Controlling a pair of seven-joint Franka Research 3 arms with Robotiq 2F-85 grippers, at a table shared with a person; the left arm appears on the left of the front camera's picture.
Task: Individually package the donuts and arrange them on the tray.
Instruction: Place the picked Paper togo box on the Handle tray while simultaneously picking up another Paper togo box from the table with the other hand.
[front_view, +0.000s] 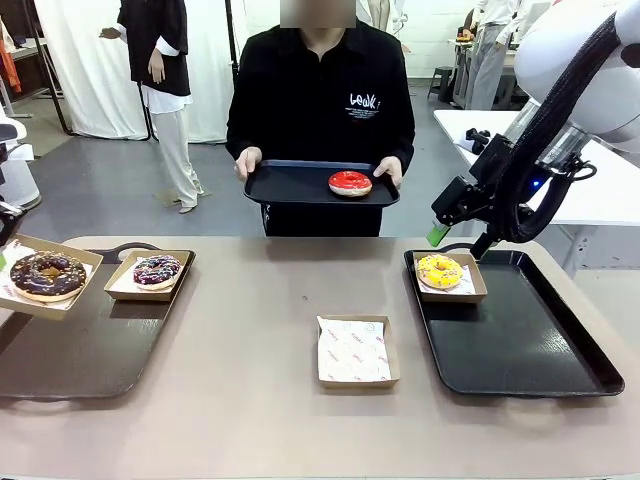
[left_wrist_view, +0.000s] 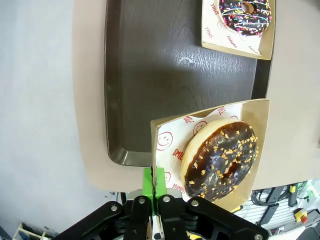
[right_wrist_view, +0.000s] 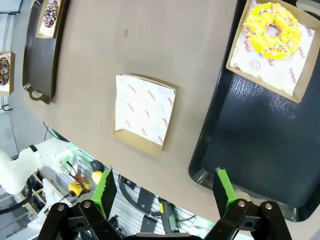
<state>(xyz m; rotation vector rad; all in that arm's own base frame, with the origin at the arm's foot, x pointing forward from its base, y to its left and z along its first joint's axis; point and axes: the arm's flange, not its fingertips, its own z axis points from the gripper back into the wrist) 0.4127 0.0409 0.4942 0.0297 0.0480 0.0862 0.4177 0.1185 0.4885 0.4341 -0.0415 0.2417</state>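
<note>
Left wrist view: chocolate donut (left_wrist_view: 220, 160) in carton (left_wrist_view: 263, 135), liner (left_wrist_view: 172, 142) printed "SMILE".

Worktop (front_view: 250, 370): tan, rounded corners, small dark speck near the middle. Person (front_view: 320, 100) in black top with white chest print stands at the far side. Beyond: grey floor (front_view: 100, 190), white curtain (front_view: 90, 60) back left. White table (front_view: 600, 190) at right, dark item (front_view: 478, 140) on it.

empty box liner (right_wrist_view: 144, 109): YUMMY, SMILE | chocolate donut's liner (left_wrist_view: 172, 140): SMILE | shirt print (front_view: 363, 101): unclear
</note>
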